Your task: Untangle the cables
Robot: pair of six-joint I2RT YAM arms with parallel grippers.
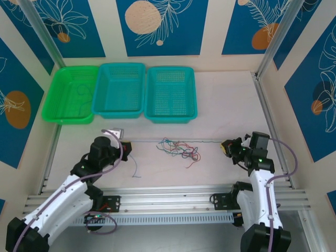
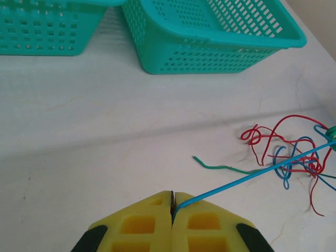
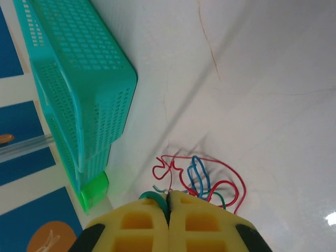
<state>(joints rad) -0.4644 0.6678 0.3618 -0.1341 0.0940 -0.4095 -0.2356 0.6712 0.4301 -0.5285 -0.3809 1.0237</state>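
Our yellow-padded left gripper (image 2: pixel 172 202) pinches a thin blue wire (image 2: pixel 236 182), the right gripper (image 3: pixel 168 202) a dark green wire (image 3: pixel 152 196), but we judge the red-blue-green snarl (image 1: pixel 179 148) at its nine o'clock mostly unsorted.

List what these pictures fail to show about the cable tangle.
- Top external: which strand of the tangle lies over which; too small.
- Left wrist: the tangle's right part, cut off by the frame edge.
- Right wrist: the tangle's near strands, hidden behind the right tool.
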